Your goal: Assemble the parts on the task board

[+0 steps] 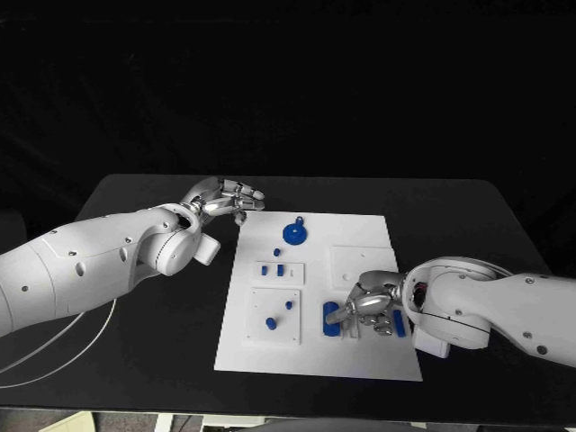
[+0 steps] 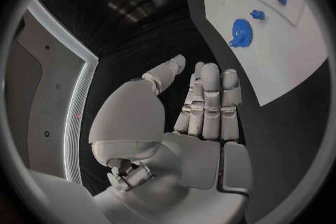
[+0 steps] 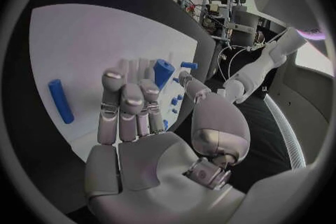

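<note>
The black surface [image 1: 146,360] carries the white task board [image 1: 366,360], a long plate lying at the centre of the head view and running from about 12 o'clock down to 6 o'clock.

The left arm [image 1: 67,270] comes in from 9 o'clock. Its left hand [image 1: 223,200] hovers over the bare surface just off the board's 11 o'clock corner, apart from the plate; in the left wrist view the left hand [image 2: 199,109] shows its fingers straight and close together, thumb off to one side, holding nothing.

The right arm [image 1: 522,310] enters from 3 o'clock. The right hand [image 1: 373,310] sits over the board's lower right part, at about 5 o'clock of the plate. In the right wrist view its fingers [image 3: 126,106] stand extended side by side with nothing between them and the thumb; whether the fingertips touch the board I cannot tell.

On the board, a blue gear [image 1: 294,235] lies toward 12 o'clock. A blue cylinder [image 1: 329,317] lies just beside the right hand, at its 9 o'clock. Two small blue blocks [image 1: 273,268] sit on a raised white square at the board's 10 o'clock, and small blue pegs [image 1: 279,315] rest on another square at 7 o'clock.
</note>
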